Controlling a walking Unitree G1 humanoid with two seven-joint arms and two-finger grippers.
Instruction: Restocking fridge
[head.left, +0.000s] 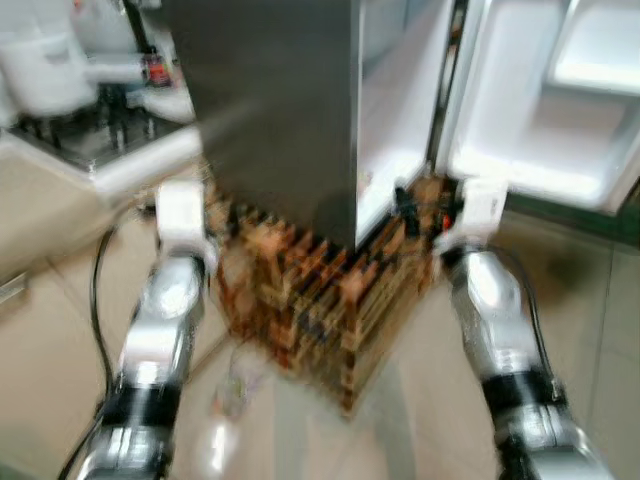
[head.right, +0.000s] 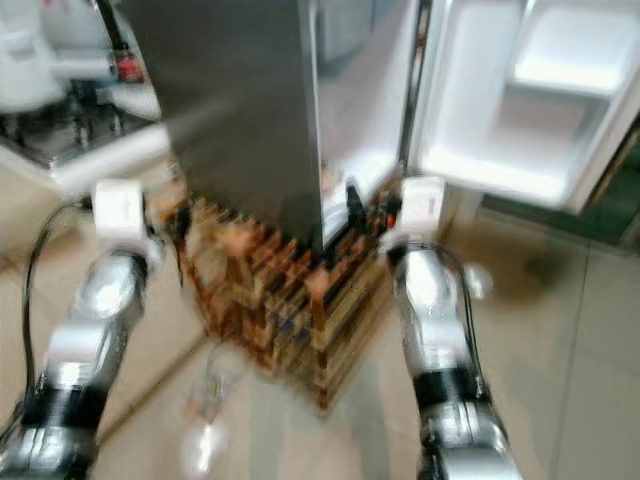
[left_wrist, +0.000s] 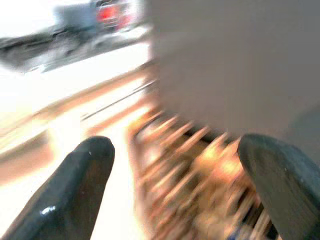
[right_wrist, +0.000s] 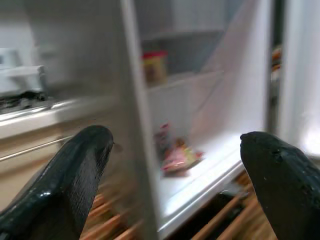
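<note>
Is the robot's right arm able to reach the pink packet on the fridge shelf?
Probably yes. The fridge door stands open, the right gripper is open and pointed at the pink packet, and nothing sits between them.

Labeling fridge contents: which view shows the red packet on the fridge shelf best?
Right wrist view: the red packet lies on a lower shelf, framed by open jaws. Both eye views show the fridge interior blurred; the left wrist view faces its grey side.

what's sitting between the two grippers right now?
The wooden slatted crate, held low in front of the fridge. Head views show the left gripper and right gripper flanking it; fingers open in both wrist views.
</note>
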